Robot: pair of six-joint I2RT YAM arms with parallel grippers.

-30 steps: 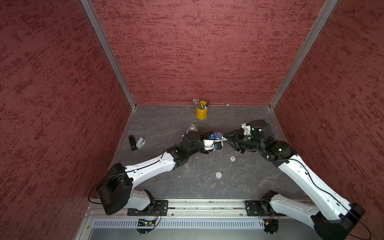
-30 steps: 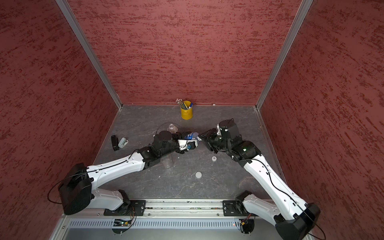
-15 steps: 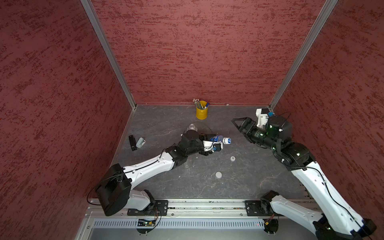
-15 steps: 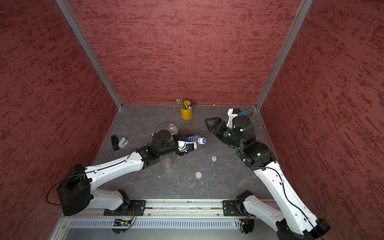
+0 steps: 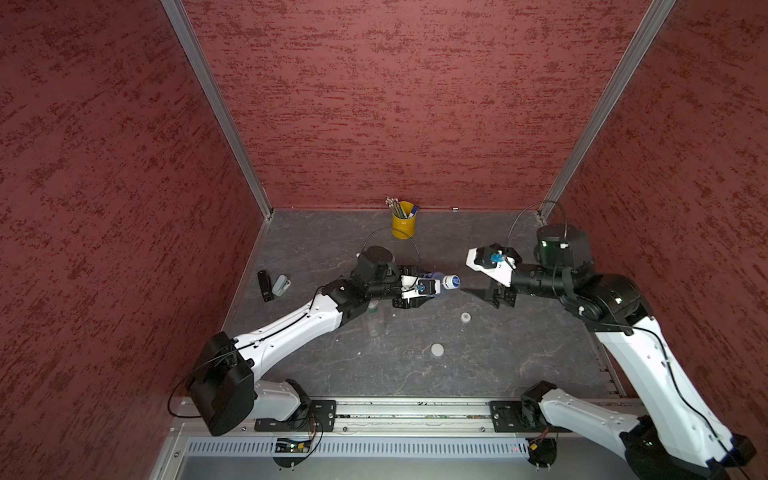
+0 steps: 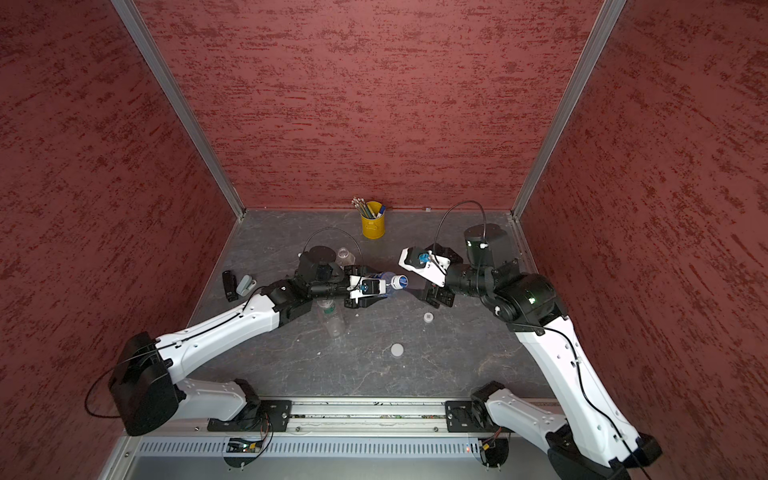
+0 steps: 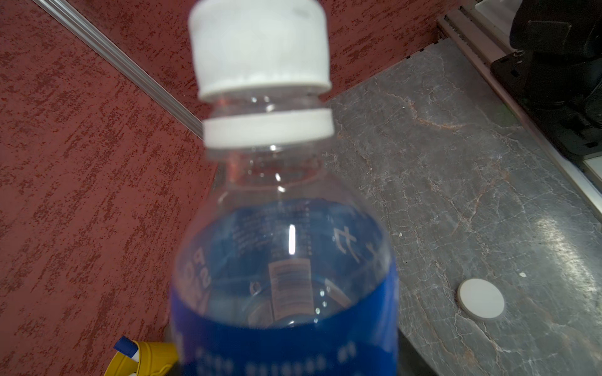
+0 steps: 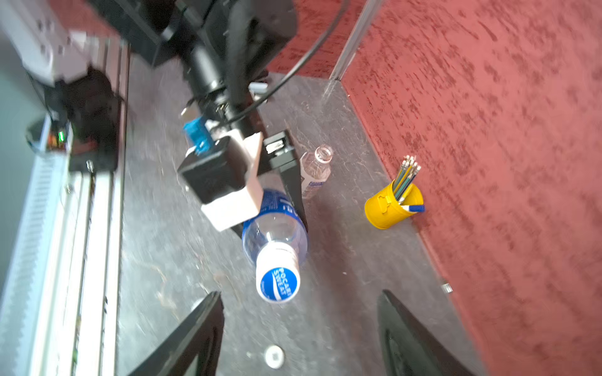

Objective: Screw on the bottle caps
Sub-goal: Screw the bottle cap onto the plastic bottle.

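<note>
Currently: clear plastic blue-labelled bottle point(image 8: 277, 228), level above the grey desk point(image 5: 374, 365), pinched by left hand point(image 5: 424, 287); blue-and-white round cap point(image 8: 278, 283) on its neck. Right hand point(image 8: 299, 294) spread, empty, facing cap. Risk: off-centre grip could twist bottle in the pinch, leaving cap loose.
</note>
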